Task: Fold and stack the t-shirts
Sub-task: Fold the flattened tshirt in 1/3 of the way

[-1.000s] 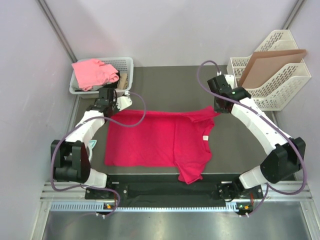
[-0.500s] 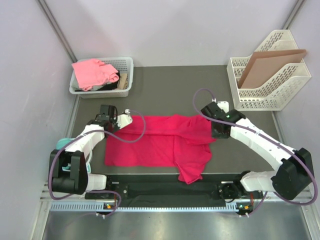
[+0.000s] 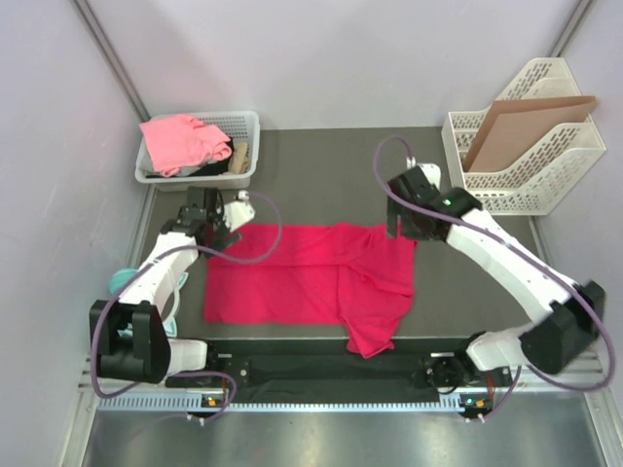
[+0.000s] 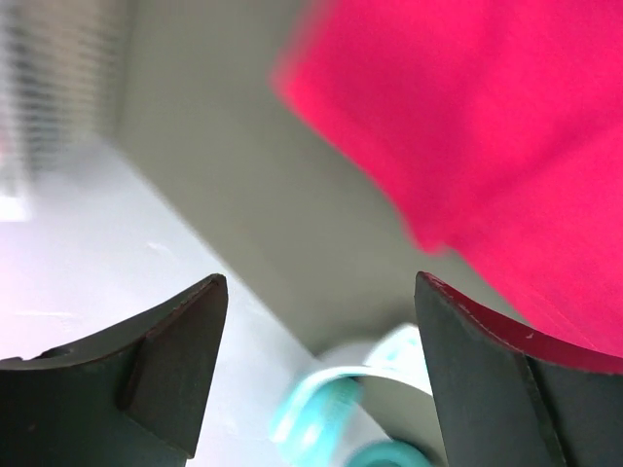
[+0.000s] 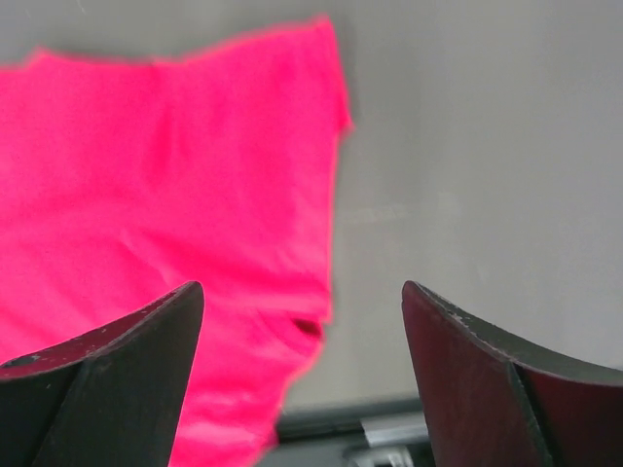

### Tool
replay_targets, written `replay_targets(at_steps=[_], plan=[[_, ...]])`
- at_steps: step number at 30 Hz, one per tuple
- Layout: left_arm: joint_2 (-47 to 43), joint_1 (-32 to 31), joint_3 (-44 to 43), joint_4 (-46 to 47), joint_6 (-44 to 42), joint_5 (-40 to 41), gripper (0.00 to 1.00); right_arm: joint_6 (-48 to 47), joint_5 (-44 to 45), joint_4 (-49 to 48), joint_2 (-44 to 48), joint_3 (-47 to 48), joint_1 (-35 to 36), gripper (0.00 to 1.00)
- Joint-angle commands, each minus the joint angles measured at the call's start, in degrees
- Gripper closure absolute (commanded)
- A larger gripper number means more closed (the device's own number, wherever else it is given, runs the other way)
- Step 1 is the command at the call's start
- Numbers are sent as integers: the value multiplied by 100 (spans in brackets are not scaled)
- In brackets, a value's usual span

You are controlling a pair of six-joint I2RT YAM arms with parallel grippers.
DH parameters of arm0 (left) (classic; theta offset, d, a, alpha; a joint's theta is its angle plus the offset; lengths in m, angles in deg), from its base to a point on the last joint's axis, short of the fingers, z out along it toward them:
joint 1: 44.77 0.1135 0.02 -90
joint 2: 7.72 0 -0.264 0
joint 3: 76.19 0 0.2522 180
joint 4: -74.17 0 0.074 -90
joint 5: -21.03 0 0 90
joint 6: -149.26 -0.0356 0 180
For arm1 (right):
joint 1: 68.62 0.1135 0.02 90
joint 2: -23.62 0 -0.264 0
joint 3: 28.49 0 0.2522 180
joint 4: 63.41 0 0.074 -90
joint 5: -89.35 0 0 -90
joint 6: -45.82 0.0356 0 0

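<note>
Right now I have the crimson t-shirt (image 3: 292,277) lying on the dark table (image 3: 321,165), between the two arms. Its left part is spread flat. Its right part is doubled over and rumpled, with one sleeve reaching toward the near edge.

My left gripper (image 3: 216,230) sits at the shirt's far left corner. On the left wrist camera its fingers (image 4: 185,360) stand wide apart with nothing between them. The red cloth (image 4: 506,126) fills the upper right of that view, beyond the right-hand finger and clear of both. Bare table shows through the gap, and the teal headphones (image 4: 331,409) show low down in it. That picture is blurred, so I cannot tell how high the fingers are above the table.

My right gripper (image 3: 404,226) is over the shirt's far right corner. On the right wrist camera its fingers (image 5: 117,379) are also spread wide and hold nothing. The shirt (image 5: 165,175) lies below and to the left. Its outer edge runs down through the gap, nearer the left finger, with grey table under the right finger. I see no cloth touching either finger.

The salmon-pink t-shirt (image 3: 175,138) lies bunched in the white basket (image 3: 248,122) at the far left corner, well apart from both grippers. At the far right, a brown cardboard sheet (image 3: 526,126) leans in the white file rack (image 3: 545,190).
</note>
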Motion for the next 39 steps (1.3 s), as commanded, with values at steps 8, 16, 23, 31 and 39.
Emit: replay_targets(at_steps=[8,16,23,31,39], plan=[[914,-217,-1297,-302,974,-811,20,-272,-803,-1508,-2404,514,-228,23],[2189,-244,-1789,-364,1387,-785,25,-281,-1268,-1824,-3037,514,-808,27],[2558,-244,-1701,-136,1475,-679,26,-254,-1875,-2167,-3555,400,-1178,30],[2383,-244,-1139,164,1423,-556,26,-201,-1717,-2325,-3548,-241,-1582,32],[2198,-244,-1007,216,1467,-618,26,-298,-1480,-2431,-2678,-1235,-1995,34]])
